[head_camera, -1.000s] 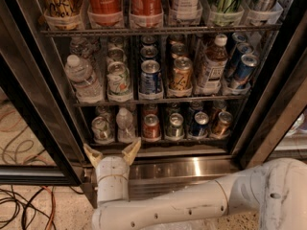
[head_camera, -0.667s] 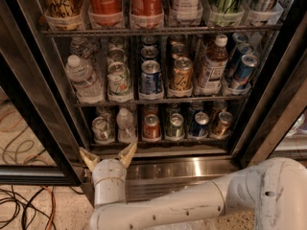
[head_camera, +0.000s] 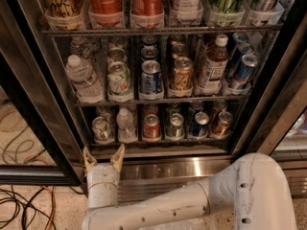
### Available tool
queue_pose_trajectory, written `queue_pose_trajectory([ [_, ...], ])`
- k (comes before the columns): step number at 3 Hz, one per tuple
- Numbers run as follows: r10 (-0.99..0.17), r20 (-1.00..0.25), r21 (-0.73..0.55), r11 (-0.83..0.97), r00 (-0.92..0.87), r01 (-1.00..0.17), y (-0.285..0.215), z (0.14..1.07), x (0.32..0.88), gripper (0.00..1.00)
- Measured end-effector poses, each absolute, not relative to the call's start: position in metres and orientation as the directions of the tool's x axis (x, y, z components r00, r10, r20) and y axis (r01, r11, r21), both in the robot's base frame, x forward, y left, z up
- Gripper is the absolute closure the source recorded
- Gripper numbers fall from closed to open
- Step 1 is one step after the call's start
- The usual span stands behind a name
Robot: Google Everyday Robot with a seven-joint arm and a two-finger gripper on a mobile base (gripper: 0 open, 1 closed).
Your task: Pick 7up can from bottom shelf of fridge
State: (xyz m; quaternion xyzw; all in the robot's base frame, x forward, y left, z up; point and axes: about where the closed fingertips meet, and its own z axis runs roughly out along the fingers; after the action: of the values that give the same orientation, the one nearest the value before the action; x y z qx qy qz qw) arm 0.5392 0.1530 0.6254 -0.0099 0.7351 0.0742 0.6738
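Observation:
The fridge [head_camera: 192,166] stands open in front of me, with its steel base below the racks. The bottom shelf [head_camera: 158,142] holds one row of short cans and a small bottle [head_camera: 125,124]. The 7up can [head_camera: 100,128], pale green and white with a silver lid, is the leftmost in that row. My gripper [head_camera: 103,156] is open and empty. It points up at the shelf's front edge, just below the 7up can and the bottle, and touches neither. The white arm [head_camera: 192,202] runs in from the lower right.
To the right of the bottle on the bottom shelf stand a red can [head_camera: 151,127], a green can [head_camera: 175,126], a blue can [head_camera: 200,124] and a brown can [head_camera: 222,123]. Black door frames [head_camera: 43,123] flank the opening. Cables [head_camera: 19,200] lie on the floor at left.
The gripper has shifted slightly to the left below the bottom shelf, still open. The cans have not moved.

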Motion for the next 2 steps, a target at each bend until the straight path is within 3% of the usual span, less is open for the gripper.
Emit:
queue_pose_trajectory([
  [2,0.069,-0.993,0.074,0.996,-0.098,-0.051,0.161,0.609,0.567,0.27],
])
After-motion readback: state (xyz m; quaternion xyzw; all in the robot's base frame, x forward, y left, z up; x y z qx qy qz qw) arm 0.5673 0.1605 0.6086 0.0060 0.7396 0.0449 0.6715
